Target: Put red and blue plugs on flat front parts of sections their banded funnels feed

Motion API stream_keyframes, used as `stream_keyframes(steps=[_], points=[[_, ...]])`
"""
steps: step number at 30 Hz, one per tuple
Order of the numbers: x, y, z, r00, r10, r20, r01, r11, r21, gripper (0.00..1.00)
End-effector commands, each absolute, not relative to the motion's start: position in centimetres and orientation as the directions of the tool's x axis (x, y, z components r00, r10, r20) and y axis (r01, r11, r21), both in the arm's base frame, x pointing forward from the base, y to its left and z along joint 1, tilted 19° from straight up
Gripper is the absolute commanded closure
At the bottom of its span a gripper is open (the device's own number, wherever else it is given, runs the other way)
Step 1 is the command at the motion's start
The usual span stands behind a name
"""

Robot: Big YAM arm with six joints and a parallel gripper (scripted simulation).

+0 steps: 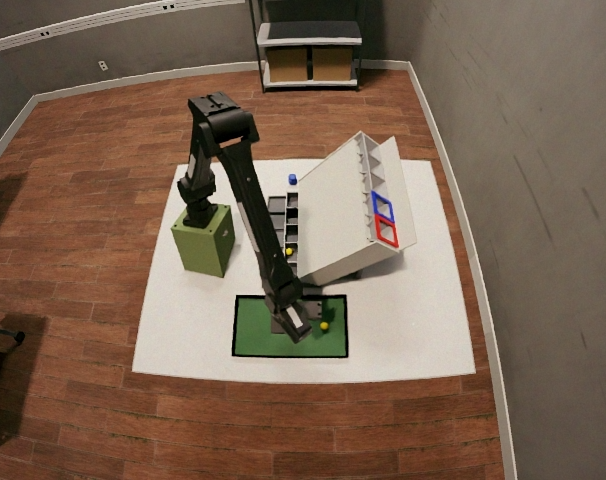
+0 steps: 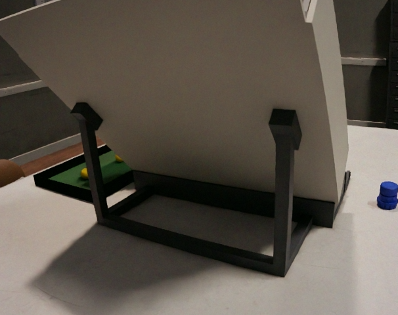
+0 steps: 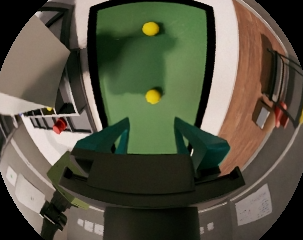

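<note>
Marbles [image 3: 153, 96], two, lie in green tray [image 1: 251, 341]; a third sits in a section [image 1: 289, 251].

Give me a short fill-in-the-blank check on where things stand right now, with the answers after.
1. The gripper hangs open above the ____ tray.
2. ____ yellow marbles lie in that tray, one at and one at.
3. A third marble sits in a bin below the ____ cover.
4. The blue plug stands on the mat, and the gripper holds ____.

Missing words: green; two; white; nothing
</note>
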State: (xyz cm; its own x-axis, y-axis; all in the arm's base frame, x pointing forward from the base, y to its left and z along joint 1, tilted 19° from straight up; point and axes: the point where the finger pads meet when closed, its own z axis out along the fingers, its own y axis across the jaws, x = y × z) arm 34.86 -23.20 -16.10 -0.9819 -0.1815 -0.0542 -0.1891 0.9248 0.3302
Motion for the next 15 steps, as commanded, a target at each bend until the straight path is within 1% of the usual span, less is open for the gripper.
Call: stream_keyframes(steps=[1,11,15], points=[[35.5,-22.4,-18.5,-0.982,-0.179,-0.054,-0.186,0.926,0.329,0.44],[35.9,-21.8,-21.0,-0.982,-0.179,-0.06,-0.189,0.928,0.321,0.44],[36.3,-22.5,-20.3,-0.982,-0.172,-0.075,-0.186,0.934,0.306,0.44]])
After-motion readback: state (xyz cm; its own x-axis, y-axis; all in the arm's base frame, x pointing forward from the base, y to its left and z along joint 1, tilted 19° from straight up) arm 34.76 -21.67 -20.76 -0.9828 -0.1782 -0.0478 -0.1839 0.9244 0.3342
